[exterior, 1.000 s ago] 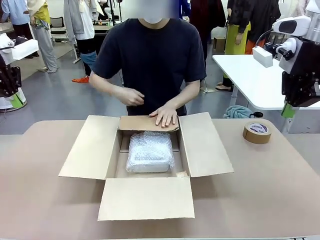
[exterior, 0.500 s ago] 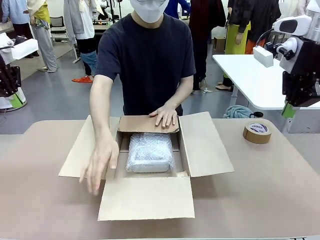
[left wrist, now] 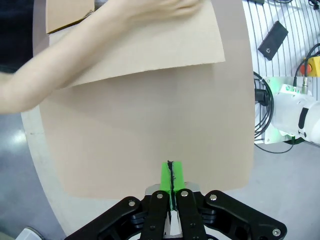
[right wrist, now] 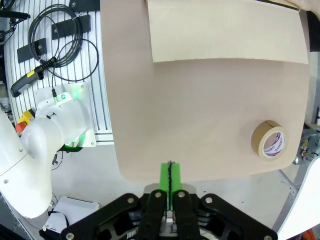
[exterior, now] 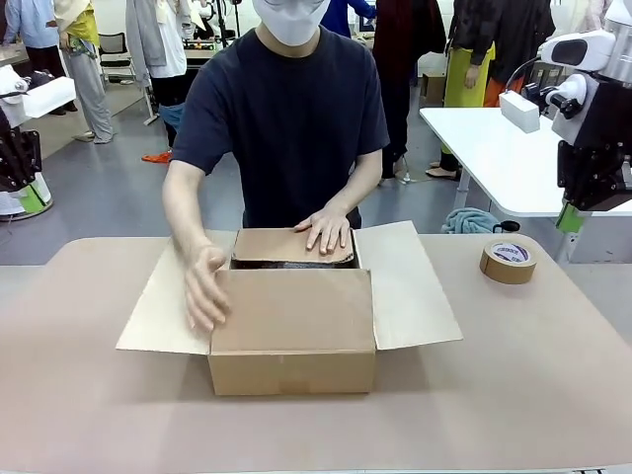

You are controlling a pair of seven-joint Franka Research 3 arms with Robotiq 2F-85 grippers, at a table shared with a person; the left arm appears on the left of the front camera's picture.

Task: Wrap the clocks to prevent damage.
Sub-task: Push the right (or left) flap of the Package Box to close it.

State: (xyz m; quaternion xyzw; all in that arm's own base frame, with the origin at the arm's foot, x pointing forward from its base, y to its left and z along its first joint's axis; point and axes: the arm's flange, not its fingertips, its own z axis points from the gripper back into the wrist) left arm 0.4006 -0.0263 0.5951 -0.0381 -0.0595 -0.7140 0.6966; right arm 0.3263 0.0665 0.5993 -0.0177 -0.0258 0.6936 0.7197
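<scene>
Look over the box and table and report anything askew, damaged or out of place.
Nothing stands out. The cardboard box sits square on the table, two flaps folded in, both side flaps spread open, undamaged. The tape roll lies flat, apart from it.

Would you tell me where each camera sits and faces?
Front: between the arms, facing the person across the box; right arm at right.
Left wrist: above the table end, looking down past shut left gripper at flap, forearm.
Right wrist: looking down past shut right gripper at tape.
Shared: front and right wrist show the tape.
</scene>
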